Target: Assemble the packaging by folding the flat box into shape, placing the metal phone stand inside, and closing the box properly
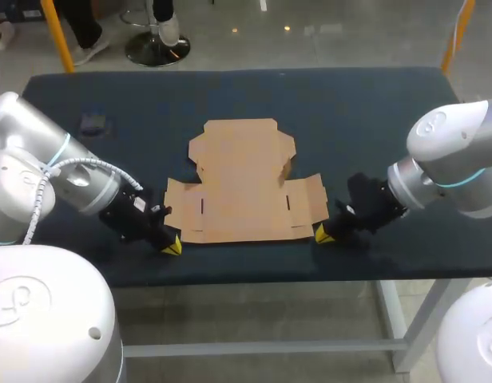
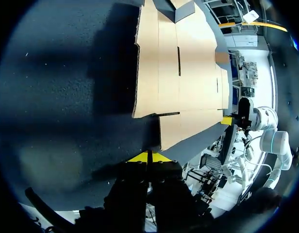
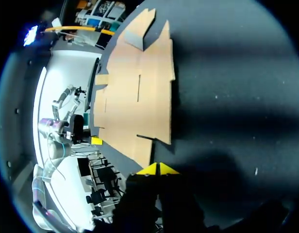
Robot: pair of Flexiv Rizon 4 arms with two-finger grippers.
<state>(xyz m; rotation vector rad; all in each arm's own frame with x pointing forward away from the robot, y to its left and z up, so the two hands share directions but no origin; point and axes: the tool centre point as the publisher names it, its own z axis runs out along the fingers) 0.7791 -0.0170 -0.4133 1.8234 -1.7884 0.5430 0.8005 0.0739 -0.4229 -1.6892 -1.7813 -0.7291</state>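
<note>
Cardboard first: the box (image 1: 242,179) lies unfolded, about the middle of the table (image 1: 350,104), its slotted side panels spread out left and right. From the right wrist view, one flap (image 3: 139,36) at the box's far end looks lifted a little off the surface; the rest sits flat.

My left gripper (image 1: 172,246) is low at the box's near left corner. Its fingers are pressed together with nothing between them, the two yellow tips meeting in a thin seam in the left wrist view. The corner is just ahead of those tips, but I cannot tell whether they touch the cardboard. The left arm (image 1: 78,183) comes in from the box's left side.

My right gripper (image 1: 323,234) mirrors it at the box's near right corner, also low. Its fingers are closed tight on nothing, and the tips make one yellow wedge in its own wrist view. The box edge is just beside them, and contact is again unclear to me. The right arm (image 1: 454,159) reaches in from the box's right.

A small dark object (image 1: 93,124) rests well to the left of the box, toward the far side. I cannot make out what it is.
</note>
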